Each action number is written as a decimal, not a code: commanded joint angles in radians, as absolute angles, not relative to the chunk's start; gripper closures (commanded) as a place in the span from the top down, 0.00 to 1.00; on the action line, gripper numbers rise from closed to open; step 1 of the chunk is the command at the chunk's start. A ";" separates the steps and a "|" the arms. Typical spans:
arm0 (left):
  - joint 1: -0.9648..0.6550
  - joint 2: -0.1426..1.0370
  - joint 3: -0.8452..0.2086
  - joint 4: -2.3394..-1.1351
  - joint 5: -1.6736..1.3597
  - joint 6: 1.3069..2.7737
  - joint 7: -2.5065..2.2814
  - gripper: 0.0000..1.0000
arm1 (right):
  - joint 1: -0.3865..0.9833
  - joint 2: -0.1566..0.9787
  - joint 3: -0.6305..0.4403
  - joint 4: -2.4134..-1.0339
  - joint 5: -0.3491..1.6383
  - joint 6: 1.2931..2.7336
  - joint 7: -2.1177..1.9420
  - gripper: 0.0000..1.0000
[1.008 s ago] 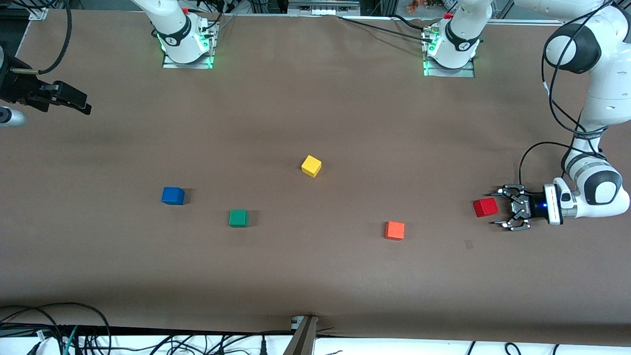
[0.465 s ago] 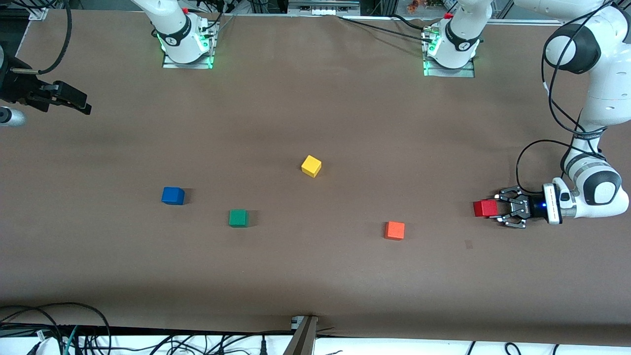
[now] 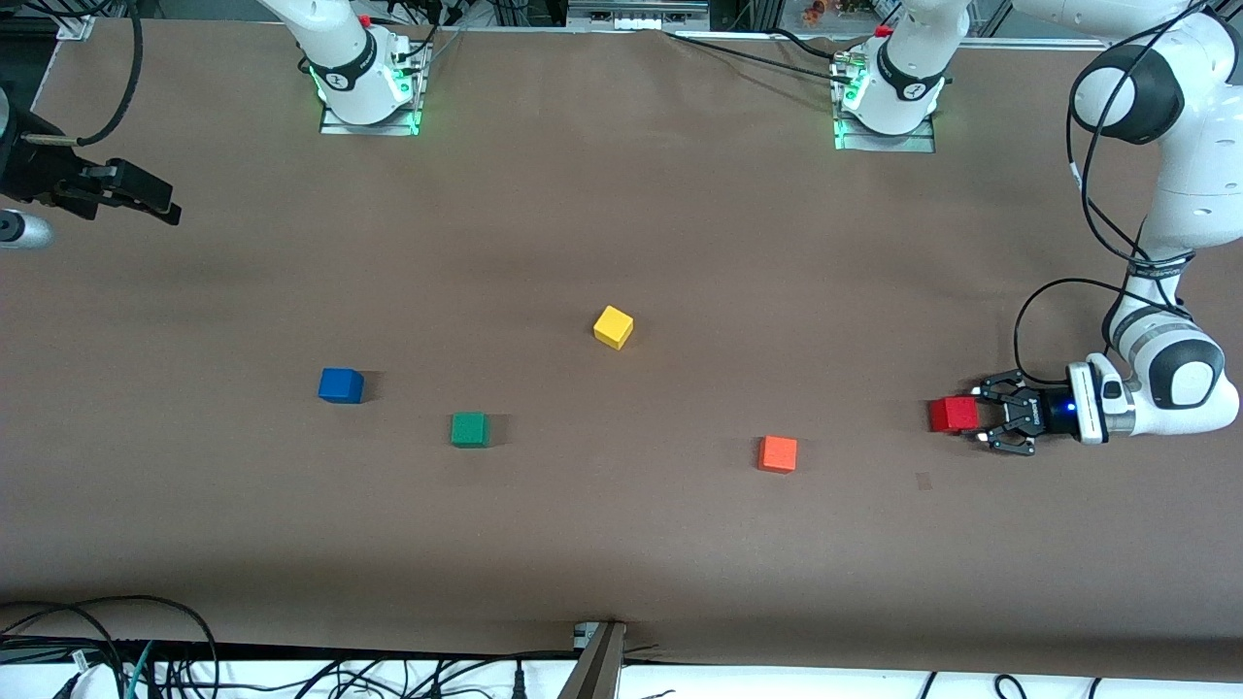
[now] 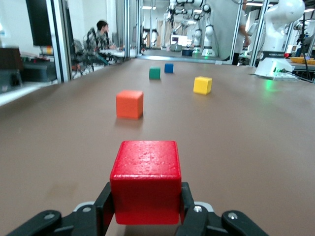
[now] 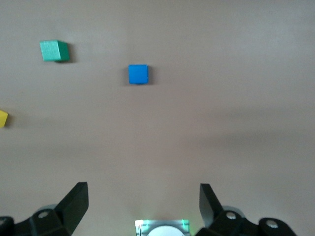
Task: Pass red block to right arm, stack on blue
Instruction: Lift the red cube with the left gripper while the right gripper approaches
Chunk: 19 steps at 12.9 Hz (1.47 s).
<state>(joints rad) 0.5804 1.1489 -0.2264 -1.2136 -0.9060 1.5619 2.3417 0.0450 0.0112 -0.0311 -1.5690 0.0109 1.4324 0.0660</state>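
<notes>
The red block (image 3: 952, 415) is at the left arm's end of the table, at table height. My left gripper (image 3: 976, 420) lies low and level and is shut on it. In the left wrist view the red block (image 4: 145, 179) fills the gap, with a black finger (image 4: 104, 206) pressed on each side. The blue block (image 3: 341, 385) sits alone toward the right arm's end; it also shows in the right wrist view (image 5: 138, 74). My right gripper (image 3: 146, 199) waits high over the table edge at that end, open and empty (image 5: 142, 194).
An orange block (image 3: 778, 453) lies closest to the red one, toward the table's middle. A yellow block (image 3: 613, 327) sits mid-table. A green block (image 3: 470, 429) lies beside the blue one, a little nearer to the front camera. The arm bases (image 3: 361, 87) stand along the back edge.
My left gripper's fingers were spread beside the red block and have closed on it. The block has shifted slightly toward the table's middle. The right arm has not moved.
</notes>
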 commanded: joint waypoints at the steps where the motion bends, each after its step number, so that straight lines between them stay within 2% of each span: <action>1: 0.572 1.135 -0.326 -1.215 -0.939 1.537 2.364 0.00 | 0.067 0.043 -0.026 -1.563 0.029 1.323 0.061 1.00; 3: 0.562 1.135 -0.432 -1.215 -0.934 1.545 2.285 0.00 | 0.058 0.086 -0.034 -1.565 0.224 1.321 0.061 1.00; 6: 0.470 1.121 -0.495 -1.213 -0.981 1.577 2.145 0.00 | 0.063 0.162 -0.034 -1.569 0.443 1.325 0.061 1.00; 8: 0.402 1.100 -0.525 -1.213 -0.988 1.586 2.021 0.00 | 0.061 0.198 -0.035 -1.601 0.663 1.333 0.035 1.00; 10: 0.356 1.091 -0.587 -1.213 -0.989 1.601 1.936 0.00 | 0.057 0.241 -0.035 -1.605 0.823 1.390 0.025 1.00; 12: 0.324 1.083 -0.653 -1.215 -1.005 1.692 1.869 0.00 | 0.060 0.277 -0.035 -1.606 0.932 1.439 -0.040 1.00; 14: 0.278 1.083 -0.687 -1.213 -1.008 1.727 1.832 0.00 | 0.071 0.281 -0.020 -1.670 1.012 1.581 -0.092 1.00; 16: 0.241 1.083 -0.734 -1.215 -1.008 1.784 1.833 0.00 | 0.077 0.281 0.038 -1.727 1.165 1.737 -0.133 1.00; 19: 0.186 1.083 -0.796 -1.213 -1.008 1.870 1.842 0.00 | 0.209 0.294 0.092 -1.738 1.332 2.080 -0.118 1.00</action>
